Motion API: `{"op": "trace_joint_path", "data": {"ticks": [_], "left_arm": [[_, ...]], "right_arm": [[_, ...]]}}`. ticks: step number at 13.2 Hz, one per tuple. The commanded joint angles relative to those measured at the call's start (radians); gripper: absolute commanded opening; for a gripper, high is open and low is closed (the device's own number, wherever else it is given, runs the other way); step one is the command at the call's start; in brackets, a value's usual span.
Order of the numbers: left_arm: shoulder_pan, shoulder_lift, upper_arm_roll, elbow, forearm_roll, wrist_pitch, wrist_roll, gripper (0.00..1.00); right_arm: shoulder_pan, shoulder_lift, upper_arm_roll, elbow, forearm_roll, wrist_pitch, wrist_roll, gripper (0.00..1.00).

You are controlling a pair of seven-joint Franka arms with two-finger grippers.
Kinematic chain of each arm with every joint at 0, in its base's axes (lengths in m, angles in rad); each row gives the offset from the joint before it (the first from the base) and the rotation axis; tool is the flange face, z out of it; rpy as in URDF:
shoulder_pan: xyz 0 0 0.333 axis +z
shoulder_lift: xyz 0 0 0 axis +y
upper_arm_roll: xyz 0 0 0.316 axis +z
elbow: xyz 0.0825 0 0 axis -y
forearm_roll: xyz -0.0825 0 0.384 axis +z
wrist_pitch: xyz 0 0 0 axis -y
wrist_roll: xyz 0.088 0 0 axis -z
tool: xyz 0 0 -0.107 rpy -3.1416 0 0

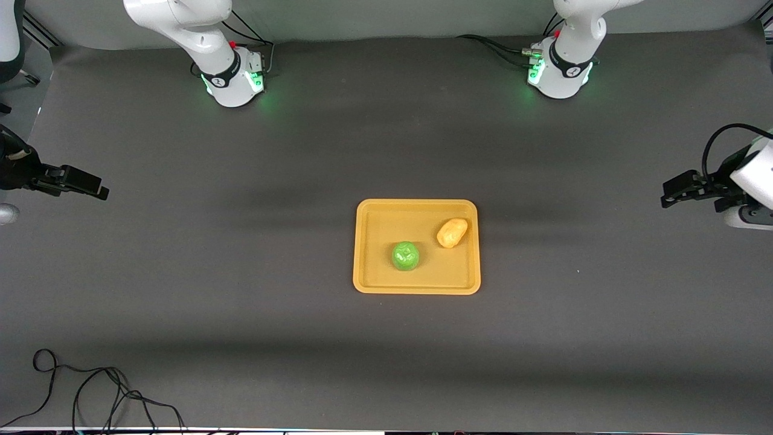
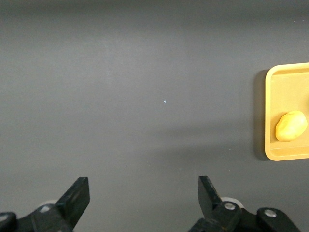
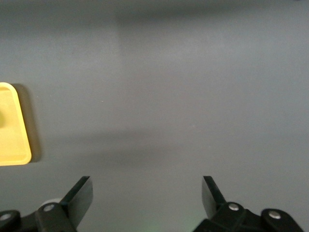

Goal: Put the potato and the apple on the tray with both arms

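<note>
The yellow-orange tray [image 1: 386, 226] lies in the middle of the table. The green apple [image 1: 406, 255] sits in it, nearer the front camera. The yellow-orange potato [image 1: 452, 232] lies in it too, toward the left arm's end and apart from the apple. My left gripper [image 1: 667, 196] waits open and empty over the table's left-arm end. Its wrist view shows its open jaws [image 2: 144, 193], the tray's rim [image 2: 271, 111] and the potato [image 2: 291, 125]. My right gripper [image 1: 102, 192] waits open and empty over the right-arm end. Its wrist view shows its open jaws [image 3: 147, 193] and a tray corner [image 3: 12, 130].
A dark grey cloth [image 1: 241, 272] covers the table. The two arm bases [image 1: 232, 78] [image 1: 558, 72] stand along the edge farthest from the front camera. A loose black cable [image 1: 90, 393] lies at the near corner toward the right arm's end.
</note>
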Motion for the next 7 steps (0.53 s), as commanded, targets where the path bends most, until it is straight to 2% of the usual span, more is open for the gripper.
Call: {"op": "trace_joint_path", "data": {"ticks": [1, 7], "left_arm": [[0.005, 0.014, -0.004, 0.033, -0.006, -0.032, 0.015, 1.0], [0.002, 0.012, -0.007, 0.034, 0.001, -0.05, 0.026, 1.0]], "right_arm": [[-0.002, -0.008, 0.005, -0.01, -0.026, 0.021, -0.048, 1.0], [0.0, -0.008, 0.005, -0.01, -0.026, 0.021, -0.048, 1.0]]}}
